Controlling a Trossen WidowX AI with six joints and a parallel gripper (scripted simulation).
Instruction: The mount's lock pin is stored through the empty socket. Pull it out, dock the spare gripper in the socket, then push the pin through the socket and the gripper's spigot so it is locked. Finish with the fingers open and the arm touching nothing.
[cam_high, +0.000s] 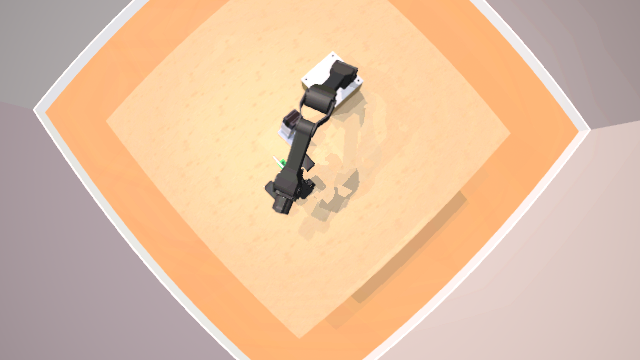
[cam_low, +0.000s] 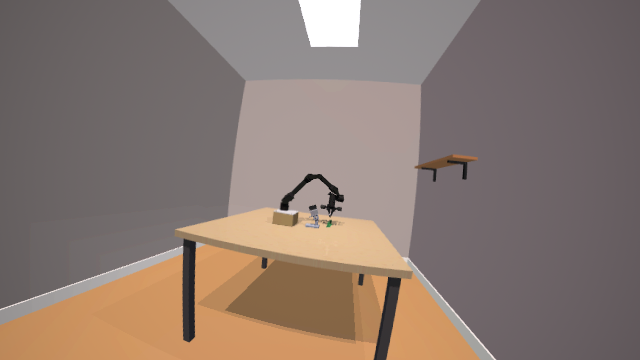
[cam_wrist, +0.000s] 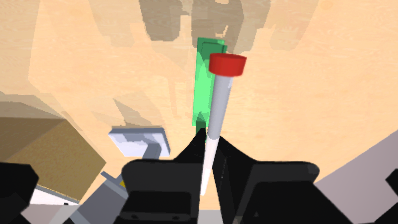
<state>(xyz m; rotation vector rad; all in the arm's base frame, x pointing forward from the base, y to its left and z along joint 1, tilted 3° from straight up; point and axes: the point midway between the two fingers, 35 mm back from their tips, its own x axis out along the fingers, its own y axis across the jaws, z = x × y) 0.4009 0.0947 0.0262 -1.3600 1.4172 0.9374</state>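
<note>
The lock pin (cam_wrist: 219, 102) is a thin white rod with a red head (cam_wrist: 227, 65). My gripper (cam_wrist: 205, 131) is shut on its lower shaft, and the red head points away from me. Behind the pin a translucent green strip (cam_wrist: 204, 85) lies on the table. In the overhead view the pin's white tip (cam_high: 276, 160) and a bit of green (cam_high: 282, 162) show beside my arm. The mount (cam_wrist: 139, 142) is a pale grey bracket to my left; in the overhead view a dark part (cam_high: 291, 120) sits on top of it. The far view shows my gripper (cam_low: 330, 216) just right of the mount (cam_low: 313, 217).
The arm's base stands on a brown box (cam_wrist: 47, 150) with a white top plate (cam_high: 330, 80), behind the mount. The box also shows in the far view (cam_low: 285, 218). A wall shelf (cam_low: 446, 162) is far off to the right.
</note>
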